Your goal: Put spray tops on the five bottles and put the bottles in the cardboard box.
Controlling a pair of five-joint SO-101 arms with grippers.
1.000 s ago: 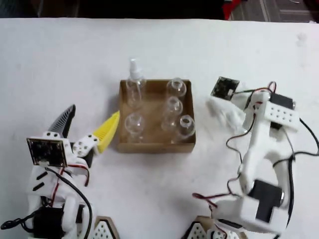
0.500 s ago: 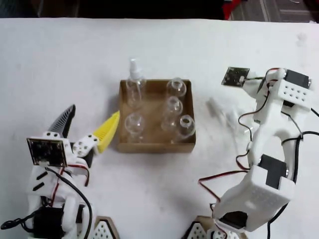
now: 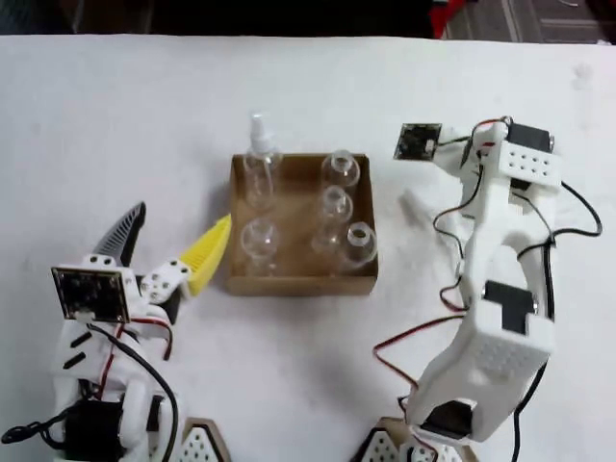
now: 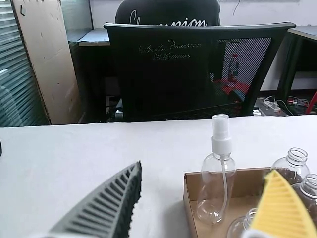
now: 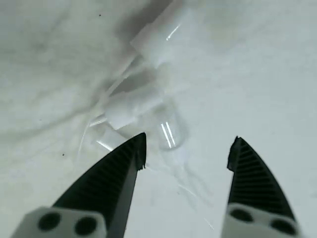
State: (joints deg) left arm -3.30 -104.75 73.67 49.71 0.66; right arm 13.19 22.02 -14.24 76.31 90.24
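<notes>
The cardboard box (image 3: 300,282) stands mid-table and holds five clear bottles. The back-left bottle (image 3: 260,168) wears a white spray top (image 4: 221,140); the others, such as one at the front right (image 3: 358,243), have bare necks. Several loose spray tops (image 5: 148,94) lie in a heap on the table to the right of the box, one of them poking out beside the right arm (image 3: 412,204). My right gripper (image 5: 188,144) hangs open just above that heap, holding nothing. My left gripper (image 3: 183,214) rests open left of the box, its yellow finger (image 3: 207,252) near the box wall.
The right arm (image 3: 491,269) stretches from the front edge past the box's right side. Bare white table lies behind and left of the box. A black chair (image 4: 198,69) stands beyond the table's far edge.
The right arm has reached farther from its base, its wrist swinging right and then back left. It now covers most of the loose spray tops. The left arm has kept still.
</notes>
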